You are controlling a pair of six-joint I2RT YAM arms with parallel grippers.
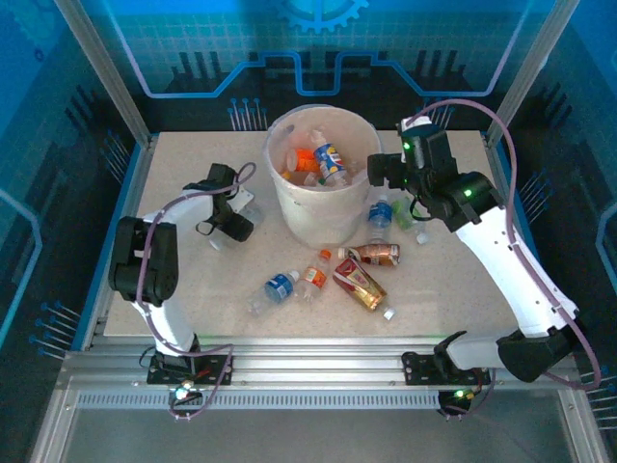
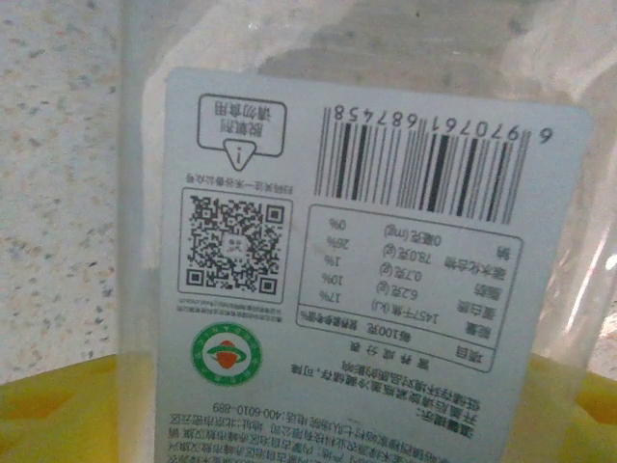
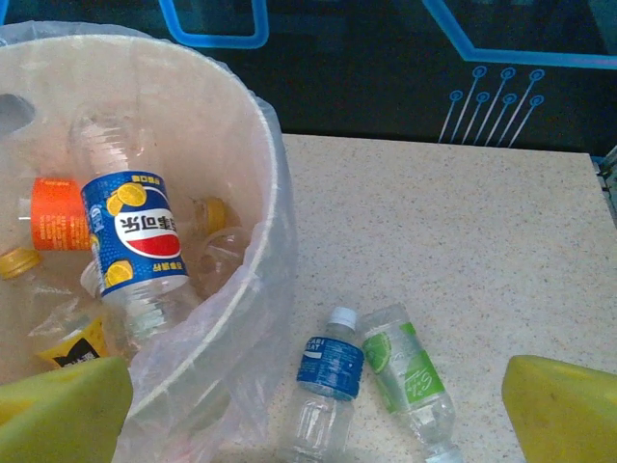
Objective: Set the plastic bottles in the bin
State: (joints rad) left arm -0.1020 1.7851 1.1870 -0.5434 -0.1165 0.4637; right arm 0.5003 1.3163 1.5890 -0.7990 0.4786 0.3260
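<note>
A: Where's our bottle?

B: The white-labelled clear bottle (image 2: 366, 241) lies on the table left of the bin (image 1: 289, 207), between our left gripper's (image 1: 231, 220) pads. We cannot tell if they grip yet. Our right gripper (image 1: 378, 172) gapes, empty.

A: Handling?

B: Light, thin and slick, we judge, so squeeze its labelled middle gently.
</note>
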